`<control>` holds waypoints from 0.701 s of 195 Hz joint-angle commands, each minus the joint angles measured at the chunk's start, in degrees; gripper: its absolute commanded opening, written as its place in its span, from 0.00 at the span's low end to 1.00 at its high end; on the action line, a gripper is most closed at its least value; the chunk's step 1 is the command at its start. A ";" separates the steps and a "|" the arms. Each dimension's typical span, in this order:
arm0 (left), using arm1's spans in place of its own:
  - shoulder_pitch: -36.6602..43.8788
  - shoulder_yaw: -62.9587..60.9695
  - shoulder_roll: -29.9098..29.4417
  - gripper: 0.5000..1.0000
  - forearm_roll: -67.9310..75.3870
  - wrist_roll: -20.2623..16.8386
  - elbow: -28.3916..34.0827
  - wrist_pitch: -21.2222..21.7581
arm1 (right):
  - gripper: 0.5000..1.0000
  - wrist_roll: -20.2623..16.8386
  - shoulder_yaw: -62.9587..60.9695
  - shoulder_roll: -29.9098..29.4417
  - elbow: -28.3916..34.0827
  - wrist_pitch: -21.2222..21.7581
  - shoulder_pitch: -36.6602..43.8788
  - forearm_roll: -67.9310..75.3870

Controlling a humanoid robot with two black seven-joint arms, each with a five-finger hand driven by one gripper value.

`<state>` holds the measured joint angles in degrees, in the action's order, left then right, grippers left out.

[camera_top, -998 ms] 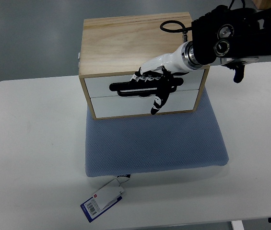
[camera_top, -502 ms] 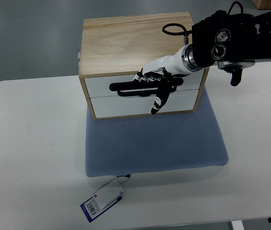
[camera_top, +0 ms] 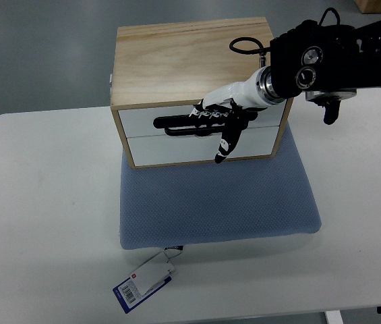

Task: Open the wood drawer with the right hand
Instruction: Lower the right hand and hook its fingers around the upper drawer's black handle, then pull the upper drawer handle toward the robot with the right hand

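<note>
One white table (camera_top: 48,202) filled most of the view, grey floor (camera_top: 35,47) showing beyond its far edge from 9 to 12 o'clock. At about 7 o'clock from centre lay a blue-and-white barcode tag (camera_top: 143,281), tied to the near edge of a blue cushion pad (camera_top: 217,202). Pad sat mid-table, likely there to keep the box from sliding when pulled.

Wood drawer box (camera_top: 190,61) stood on the pad's far edge, at 12 o'clock from centre. It had two white fronts stacked, both flush and closed. Upper drawer (camera_top: 143,121) carried a long black slot handle (camera_top: 173,124); lower drawer (camera_top: 170,150) sat right under it.

Right hand (camera_top: 224,118) came in from 2 o'clock on a bulky black forearm (camera_top: 332,57). Fingers (camera_top: 207,110) were curled over the right half of the slot handle, hooked into it as far as I could tell. The thumb (camera_top: 224,150) hung down over the lower front. Grip looked set for a pull toward 6 o'clock, but no gap at the drawer yet, so opening not started by my read.

Left arm not visible. A tan cardboard corner (camera_top: 379,5) peeked in at 1 o'clock on the floor.
</note>
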<state>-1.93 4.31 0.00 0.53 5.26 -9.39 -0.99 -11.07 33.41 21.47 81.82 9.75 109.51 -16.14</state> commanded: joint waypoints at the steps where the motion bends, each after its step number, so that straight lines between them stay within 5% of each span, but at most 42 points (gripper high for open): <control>1: 0.00 0.00 0.00 1.00 0.00 0.01 -0.01 -0.07 | 0.82 -0.01 0.26 -0.11 0.00 -0.08 -0.09 -0.12; 137: 0.00 0.00 0.00 1.00 0.00 0.01 -0.01 0.02 | 0.82 0.08 0.70 0.86 2.29 4.31 0.97 -0.39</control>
<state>-1.93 4.31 0.00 0.53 5.26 -9.41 -0.99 -10.99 34.02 22.20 83.50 13.67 110.33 -16.53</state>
